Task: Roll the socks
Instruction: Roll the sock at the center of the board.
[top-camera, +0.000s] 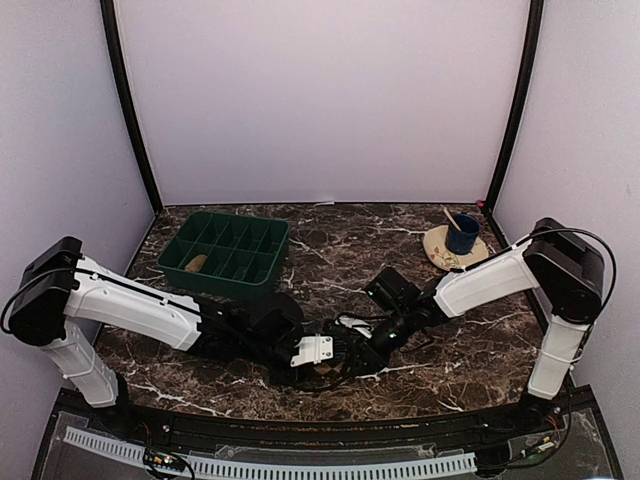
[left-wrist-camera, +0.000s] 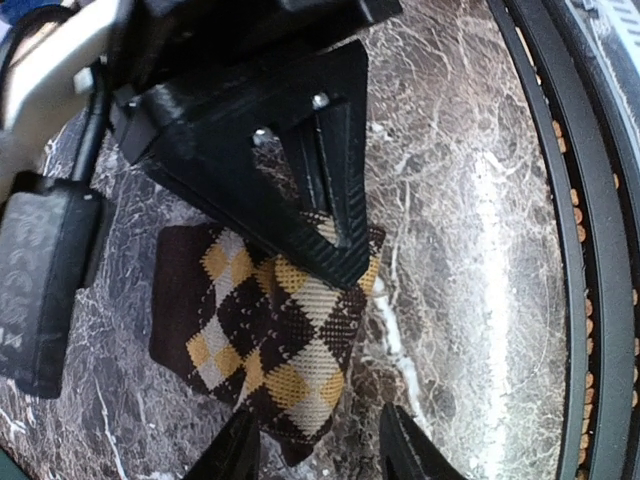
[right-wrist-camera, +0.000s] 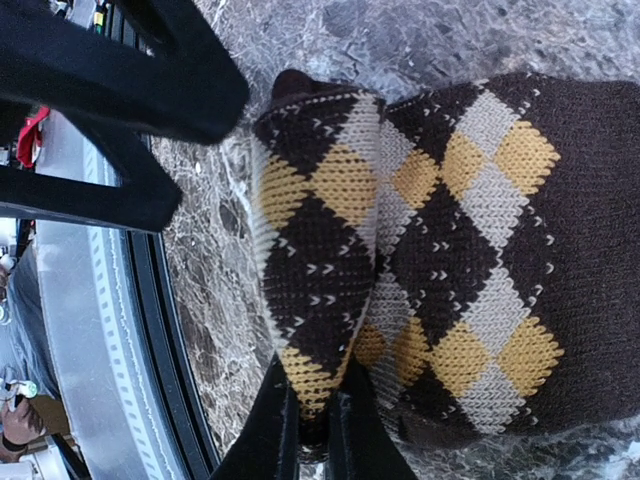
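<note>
The dark brown, yellow and cream diamond-checkered sock (left-wrist-camera: 262, 335) lies folded on the marble table near its front edge. My right gripper (right-wrist-camera: 318, 430) is shut on a raised fold of this sock (right-wrist-camera: 420, 250), and the left wrist view shows its black finger (left-wrist-camera: 325, 215) pressing down on the fabric. My left gripper (left-wrist-camera: 322, 455) is open, its two fingertips apart on either side of the sock's near end without squeezing it. In the top view both grippers meet over the sock and hide most of it. A tan bundle (top-camera: 195, 263), seemingly the plain sock, lies in a tray compartment.
The green compartment tray (top-camera: 262, 228) stands at the back left. A beige plate (top-camera: 440, 250) with a blue cup (top-camera: 462, 235) sits at the back right. The table's black front rail (left-wrist-camera: 575, 250) runs close beside the sock.
</note>
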